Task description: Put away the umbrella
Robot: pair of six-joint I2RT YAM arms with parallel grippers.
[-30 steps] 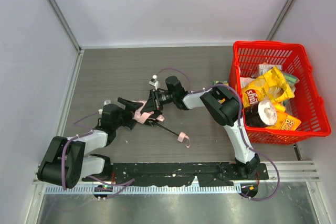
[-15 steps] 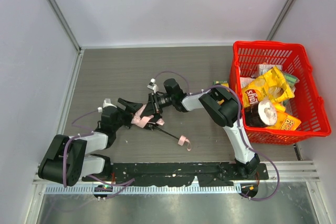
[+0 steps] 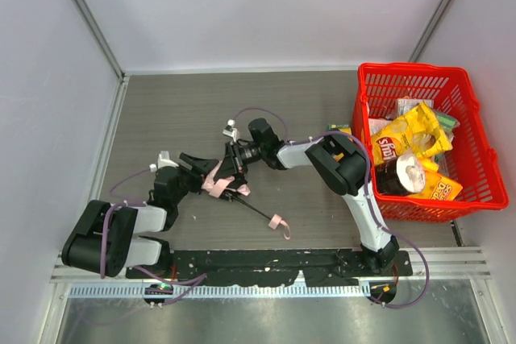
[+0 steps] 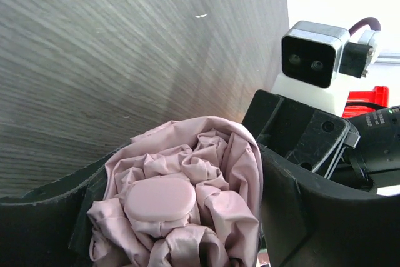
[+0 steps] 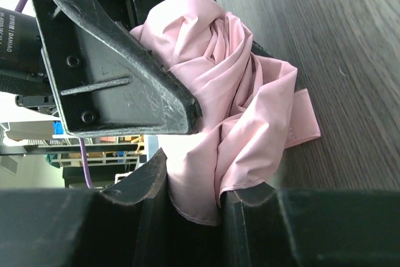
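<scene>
- The fingers [image 5: 125,217] of the right gripper [image 5: 194,201] are closed on a fold of the umbrella [image 5: 231,98] and pinch its pink fabric.
- The fingers [image 4: 300,217] of the left gripper [image 4: 178,217] stand on both sides of the bunched fabric and touch it; whether they hold it firmly, I cannot tell.
- The umbrella is held above the table [image 3: 322,102] between both grippers, well apart from the red basket [image 3: 403,82].

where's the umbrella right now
In the top view, the umbrella is held left of centre above the table, bunched between the left gripper and the right gripper, its dark shaft trailing toward the near edge.
</scene>
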